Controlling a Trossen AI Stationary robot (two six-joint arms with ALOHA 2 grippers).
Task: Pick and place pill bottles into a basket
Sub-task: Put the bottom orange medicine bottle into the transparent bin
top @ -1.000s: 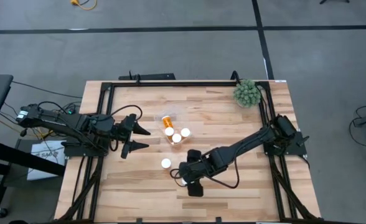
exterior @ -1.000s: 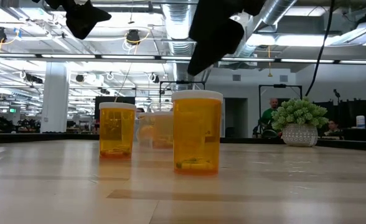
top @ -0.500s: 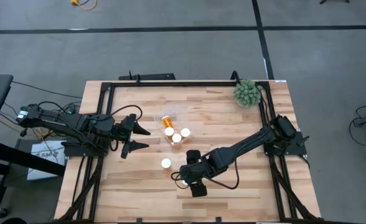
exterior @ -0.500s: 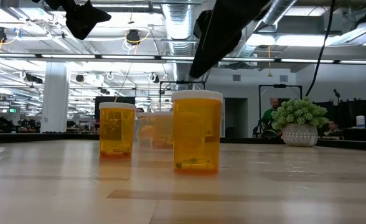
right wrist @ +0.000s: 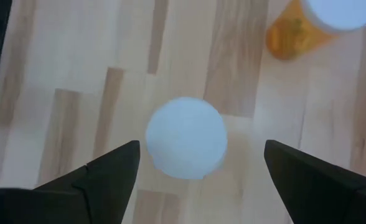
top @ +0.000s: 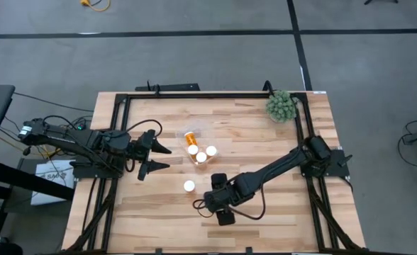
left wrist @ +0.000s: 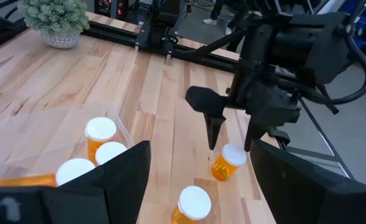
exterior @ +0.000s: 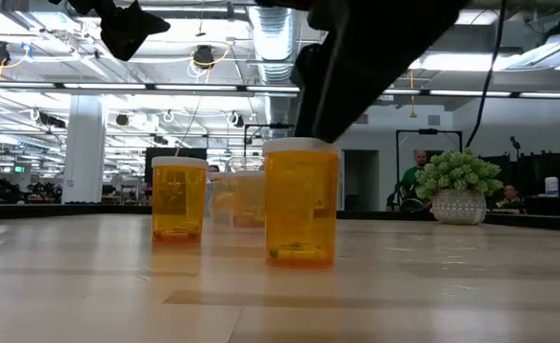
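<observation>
My right gripper (right wrist: pixel 198 171) hangs wide open and empty right over the near bottle (right wrist: pixel 187 137) on the bare wood, short of the basket (top: pixel 198 145), so I should drop straight, fingers astride its cap.

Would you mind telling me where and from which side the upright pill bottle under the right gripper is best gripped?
From straight above, probably. The pill bottle stands upright, white cap up, centred between the open right gripper fingers. Closing across the cap or the orange body just below it should suit; the nearest neighbour stands apart.
</observation>
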